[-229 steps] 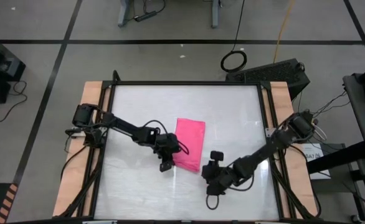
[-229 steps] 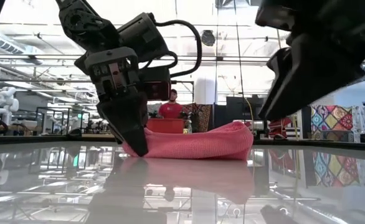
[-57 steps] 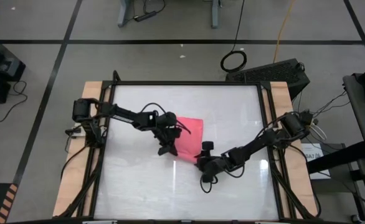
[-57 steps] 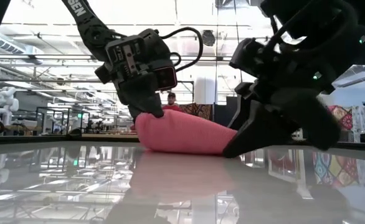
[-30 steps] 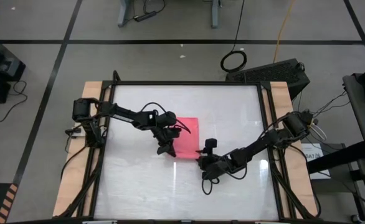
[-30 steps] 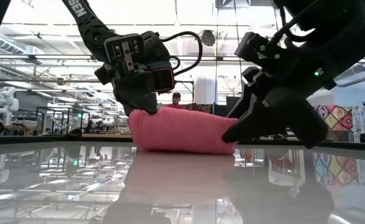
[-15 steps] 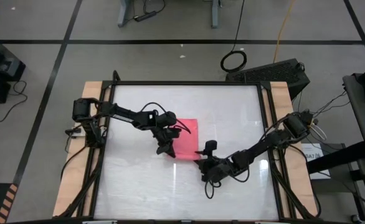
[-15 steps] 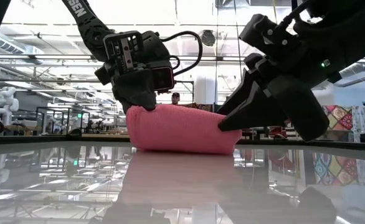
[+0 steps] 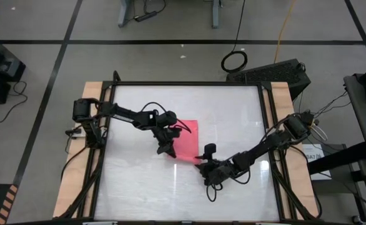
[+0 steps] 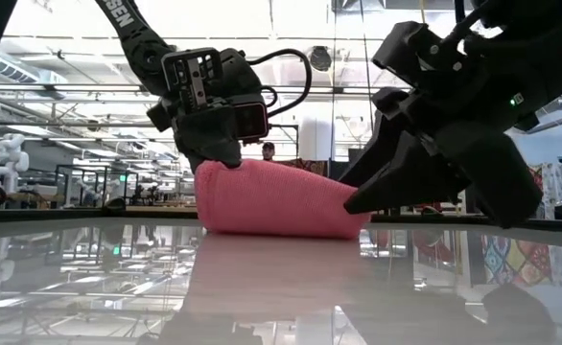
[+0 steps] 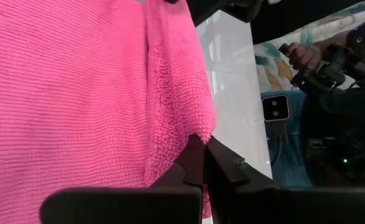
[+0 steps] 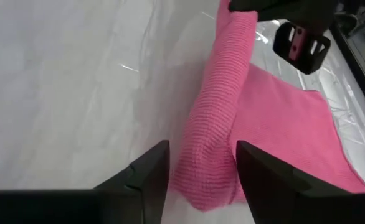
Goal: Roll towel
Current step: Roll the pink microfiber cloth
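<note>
The pink towel (image 9: pixel 188 134) lies mid-table. Its near part is rolled into a thick roll (image 10: pixel 276 199), and the far part (image 12: pixel 288 137) is still flat on the table. My left gripper (image 9: pixel 167 150) is shut at the roll's left end (image 10: pixel 209 177), coming down onto it from above. My right gripper (image 9: pixel 200 164) is open at the roll's right end (image 10: pixel 343 216). Its two fingers (image 12: pixel 148 177) stand on either side of that end, which fills the gap between them. My left gripper (image 11: pixel 201 144) has its shut fingertips in the fluffy edge (image 11: pixel 195 127) at the roll's left end. It slants down from the table's left; whether cloth lies between the tips, and how many layers, I cannot tell. The roll rests on the table. My right gripper: whether its fingers touch the roll, I cannot tell.
The glossy white table top (image 9: pixel 233 112) has a black frame and wooden side boards (image 9: pixel 92 125). There is free surface on the near side (image 9: pixel 170 194) and on the far side. A person in red (image 10: pixel 267 150) stands far off in the room behind.
The roll has grown a little taller and its right end squarer. My right gripper has shifted slightly at that end, rising onto its top and settling back beside it. My left gripper has stayed on the left end.
</note>
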You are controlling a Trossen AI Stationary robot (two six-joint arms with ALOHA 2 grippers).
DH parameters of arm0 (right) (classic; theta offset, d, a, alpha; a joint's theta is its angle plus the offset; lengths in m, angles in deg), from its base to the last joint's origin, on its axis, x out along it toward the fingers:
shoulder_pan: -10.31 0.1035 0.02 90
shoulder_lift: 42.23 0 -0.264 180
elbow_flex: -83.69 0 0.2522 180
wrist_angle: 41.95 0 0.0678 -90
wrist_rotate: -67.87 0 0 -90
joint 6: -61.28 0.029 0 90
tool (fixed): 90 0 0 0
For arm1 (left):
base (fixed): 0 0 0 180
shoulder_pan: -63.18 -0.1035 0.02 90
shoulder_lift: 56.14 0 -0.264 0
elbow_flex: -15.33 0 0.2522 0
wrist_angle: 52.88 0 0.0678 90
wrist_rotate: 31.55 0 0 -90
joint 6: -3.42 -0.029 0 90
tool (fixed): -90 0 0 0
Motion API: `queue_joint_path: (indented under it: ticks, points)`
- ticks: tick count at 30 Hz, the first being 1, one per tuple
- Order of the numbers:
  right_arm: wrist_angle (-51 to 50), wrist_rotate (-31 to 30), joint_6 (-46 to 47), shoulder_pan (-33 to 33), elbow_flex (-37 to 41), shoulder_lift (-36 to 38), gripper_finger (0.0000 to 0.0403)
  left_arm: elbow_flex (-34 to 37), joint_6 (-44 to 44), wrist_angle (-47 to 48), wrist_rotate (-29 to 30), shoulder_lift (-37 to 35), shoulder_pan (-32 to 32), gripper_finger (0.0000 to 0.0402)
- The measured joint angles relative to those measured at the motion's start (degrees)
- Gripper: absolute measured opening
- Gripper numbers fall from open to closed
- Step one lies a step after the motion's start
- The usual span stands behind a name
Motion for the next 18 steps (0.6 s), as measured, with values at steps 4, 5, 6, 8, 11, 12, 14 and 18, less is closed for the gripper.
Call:
queue_joint_path:
  ticks: [4,5,6,8,11,12,14,18]
  points:
    - [-2.8,0.1,2.9,-0.1,0.0,-0.3,0.0158,0.0,0.0,-0.4,0.0,0.0,-0.3,0.0003]
    - [-2.9,0.1,3.4,-0.3,0.0,-0.7,0.0153,0.0,0.0,-0.4,0.0,0.0,-0.3,0.0003]
    - [-2.8,0.3,3.7,-0.3,0.0,-1.2,0.0148,0.0,0.0,-0.4,0.0,0.0,-0.3,0.0003]
    - [-1.5,1.4,3.7,-0.3,0.0,-2.5,0.0138,0.0,0.0,-0.5,-0.2,0.0,-0.3,0.0003]
    - [1.8,2.5,3.7,-0.3,0.0,-4.1,0.0118,0.0,0.1,-0.7,-0.4,0.0,-0.3,0.0003]
    - [2.5,2.7,3.9,-0.3,0.0,-4.3,0.0109,0.0,0.1,-0.7,-0.4,0.0,-0.3,0.0003]
    - [3.4,2.8,5.5,-0.3,0.0,-4.5,0.0085,0.0,0.1,-0.5,-0.5,0.0,-0.3,0.0003]
    - [4.8,3.4,9.5,-1.2,0.0,-4.4,0.0023,0.0,-0.3,0.9,-0.5,0.0,0.1,0.0003]
